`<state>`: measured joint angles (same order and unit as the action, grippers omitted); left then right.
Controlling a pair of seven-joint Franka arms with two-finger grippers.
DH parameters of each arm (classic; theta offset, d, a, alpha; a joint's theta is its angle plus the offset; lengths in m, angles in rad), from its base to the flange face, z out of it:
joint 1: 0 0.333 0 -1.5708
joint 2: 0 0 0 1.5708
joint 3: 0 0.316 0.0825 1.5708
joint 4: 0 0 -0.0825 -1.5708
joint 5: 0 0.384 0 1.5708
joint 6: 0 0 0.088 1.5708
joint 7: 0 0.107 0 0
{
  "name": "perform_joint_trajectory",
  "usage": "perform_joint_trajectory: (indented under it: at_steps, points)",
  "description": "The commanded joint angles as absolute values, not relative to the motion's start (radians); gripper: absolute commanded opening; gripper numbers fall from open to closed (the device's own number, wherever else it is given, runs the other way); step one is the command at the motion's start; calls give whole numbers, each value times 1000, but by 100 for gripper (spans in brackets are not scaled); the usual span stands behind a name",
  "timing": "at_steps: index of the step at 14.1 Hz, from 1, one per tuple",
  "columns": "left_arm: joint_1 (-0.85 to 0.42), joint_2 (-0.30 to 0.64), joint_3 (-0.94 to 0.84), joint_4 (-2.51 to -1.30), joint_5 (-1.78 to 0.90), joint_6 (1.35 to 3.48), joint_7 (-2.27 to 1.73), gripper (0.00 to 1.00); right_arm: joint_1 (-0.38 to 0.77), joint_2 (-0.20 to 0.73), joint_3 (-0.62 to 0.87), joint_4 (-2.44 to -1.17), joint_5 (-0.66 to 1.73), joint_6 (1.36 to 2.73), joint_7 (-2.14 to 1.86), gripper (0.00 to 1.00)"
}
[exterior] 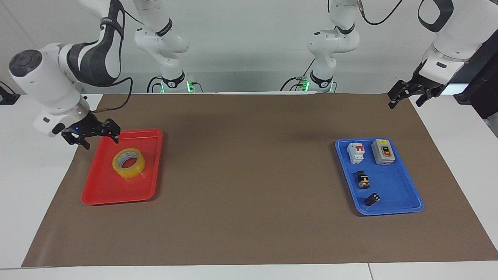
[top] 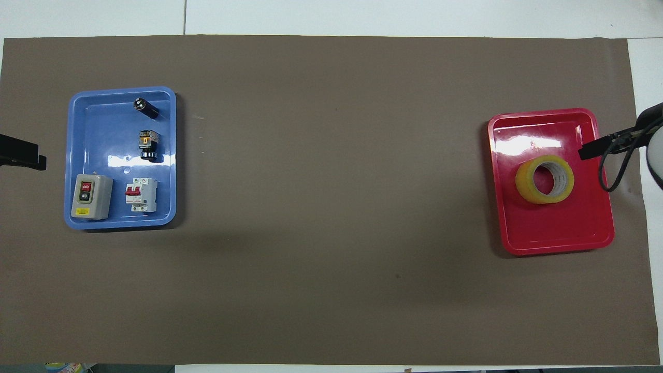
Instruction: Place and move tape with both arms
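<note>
The tape, a yellow translucent roll with a pale core, lies flat in the red tray at the right arm's end of the table. It also shows in the overhead view, in the red tray. My right gripper is open and empty, up in the air over the tray's outer edge and apart from the tape; its tip shows in the overhead view. My left gripper is open and empty and waits over the mat's side edge at the left arm's end.
A blue tray at the left arm's end holds a grey switch box, a white circuit breaker and two small black parts. A brown mat covers the table.
</note>
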<state>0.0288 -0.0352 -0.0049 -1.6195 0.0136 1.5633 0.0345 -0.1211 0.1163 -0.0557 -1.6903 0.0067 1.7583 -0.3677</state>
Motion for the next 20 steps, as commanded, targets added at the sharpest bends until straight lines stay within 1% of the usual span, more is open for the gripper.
perform_joint_trajectory:
  at_steps: [1,3,5,7,9,11,16,20]
  points:
    - [25,-41,-2,-1617,-3,1546,25,100,-103,123,-49,-1534,-9,1607,-273,100]
    - [25,-41,-2,-1617,-3,1546,25,100,-91,86,-49,-1470,-24,1490,-238,100]
    - [25,-41,-2,-1617,-3,1546,25,100,-89,34,-45,-1518,-28,1438,-142,100]
    - [25,-41,-2,-1617,-2,1545,25,100,-91,-29,-44,-1624,-28,1439,-124,100]
    - [25,-41,-2,-1617,-3,1546,25,100,-84,-38,-43,-1641,-32,1448,-124,100]
    - [25,-41,-2,-1617,-2,1546,25,100,-54,-61,-41,-1669,-69,1454,-121,100]
    - [25,-41,-2,-1617,-3,1546,25,100,-63,-58,-46,-1664,-54,1454,-127,100]
    - [25,-41,-2,-1617,-2,1545,25,100,-45,-28,-46,-1591,-69,1460,-124,100]
